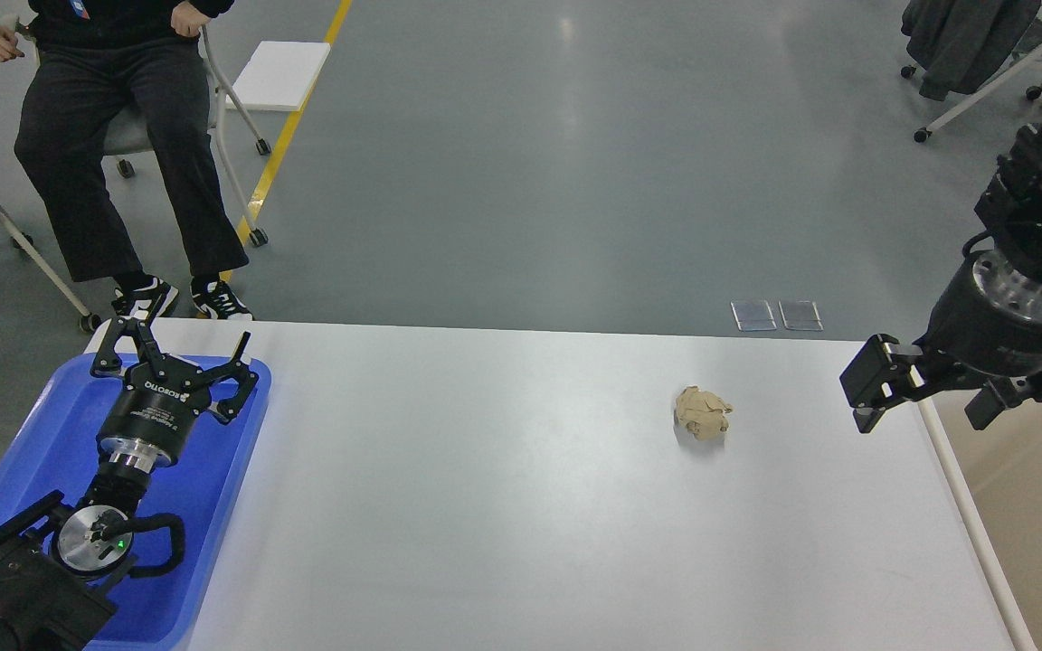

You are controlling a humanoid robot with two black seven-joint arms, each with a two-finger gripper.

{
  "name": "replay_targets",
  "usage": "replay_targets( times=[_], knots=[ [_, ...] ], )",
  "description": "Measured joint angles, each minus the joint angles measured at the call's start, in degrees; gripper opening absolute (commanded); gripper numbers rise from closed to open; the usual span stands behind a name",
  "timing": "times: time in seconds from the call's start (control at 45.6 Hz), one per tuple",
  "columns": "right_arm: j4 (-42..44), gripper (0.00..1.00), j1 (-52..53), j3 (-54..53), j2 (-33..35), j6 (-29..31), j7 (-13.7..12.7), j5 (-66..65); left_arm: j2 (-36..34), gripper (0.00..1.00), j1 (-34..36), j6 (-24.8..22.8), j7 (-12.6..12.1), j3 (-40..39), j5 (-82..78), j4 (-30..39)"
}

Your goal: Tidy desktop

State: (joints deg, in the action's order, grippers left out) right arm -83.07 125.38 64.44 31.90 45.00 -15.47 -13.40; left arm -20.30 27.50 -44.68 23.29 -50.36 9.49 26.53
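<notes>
The white desktop (pixel 503 506) fills the lower view. A crumpled tan paper ball (pixel 702 412) lies on it, right of centre. My left gripper (pixel 182 354) hovers over the far end of the blue tray (pixel 33 452) at the table's left edge. Its fingers are spread open and hold nothing. My right gripper (pixel 926 398) hangs above the desktop's right edge, some way right of the paper ball. It is open and empty, with one finger (pixel 866 384) pointing toward the ball.
A beige bin with a white rim (pixel 1027 506) stands against the table's right side. A seated person (pixel 114 136) and wheeled chairs are beyond the far left corner. Another chair with a jacket (pixel 964 45) stands at the far right.
</notes>
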Motion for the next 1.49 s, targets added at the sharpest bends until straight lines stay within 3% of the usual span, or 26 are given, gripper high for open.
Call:
replay_targets(
  times=[1.492],
  knots=[
    [0.0,1.0,1.0,-0.3,-1.9,0.0,0.0,0.0,0.0,0.99,0.0,0.0,0.0,0.0,0.0,0.0]
  ],
)
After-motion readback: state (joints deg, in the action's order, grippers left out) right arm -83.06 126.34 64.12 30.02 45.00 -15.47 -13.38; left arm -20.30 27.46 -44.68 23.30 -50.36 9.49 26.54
